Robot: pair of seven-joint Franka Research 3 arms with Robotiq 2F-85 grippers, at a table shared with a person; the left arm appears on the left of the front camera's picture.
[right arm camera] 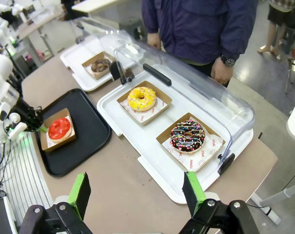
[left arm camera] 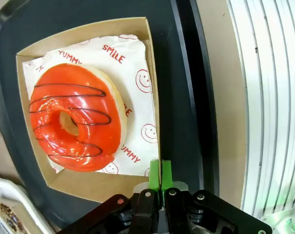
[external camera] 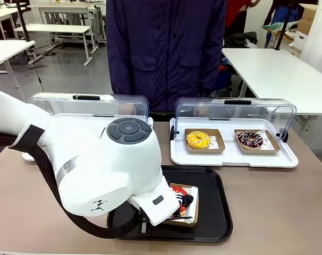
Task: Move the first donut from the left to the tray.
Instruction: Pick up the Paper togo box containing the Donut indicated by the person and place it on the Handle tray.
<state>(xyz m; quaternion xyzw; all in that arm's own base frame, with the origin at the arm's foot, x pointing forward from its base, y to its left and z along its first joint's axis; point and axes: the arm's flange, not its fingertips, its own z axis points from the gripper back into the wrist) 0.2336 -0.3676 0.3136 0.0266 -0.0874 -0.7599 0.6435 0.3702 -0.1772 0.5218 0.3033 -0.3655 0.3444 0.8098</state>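
**Red-iced donut sits on the black tray, holder edge pinched**

Brown laminate covers the table [external camera: 288, 202], the largest surface here, with a person [external camera: 166, 53] in a dark jacket standing at its far side. On it rests a white tray [external camera: 232, 154] with a raised clear lid, carrying a yellow donut [external camera: 198, 139] and a chocolate-glazed donut [external camera: 250, 139] with sprinkles, each in a cardboard holder.

Nearer the robot lies the tray [external camera: 214, 212], black and low-rimmed. The first donut from the left [left arm camera: 74, 117], red-iced with thin dark stripes, lies in its brown holder [left arm camera: 96, 183] on printed paper, and that holder appears to rest flat on the black tray.

The left gripper [left arm camera: 160, 173] has its green pads pressed together right at the holder's near edge, seemingly pinching the cardboard wall; whether cardboard really sits between the pads is hard to make out. The right gripper [right arm camera: 138, 195] hangs well above the table with its fingers spread wide and nothing between them.

Judging by this, the carry is essentially done; what remains is letting go and pulling the arm clear.

From the front, the bulky left arm [external camera: 102, 164] hides most of the donut, the holder and the tray's left part.
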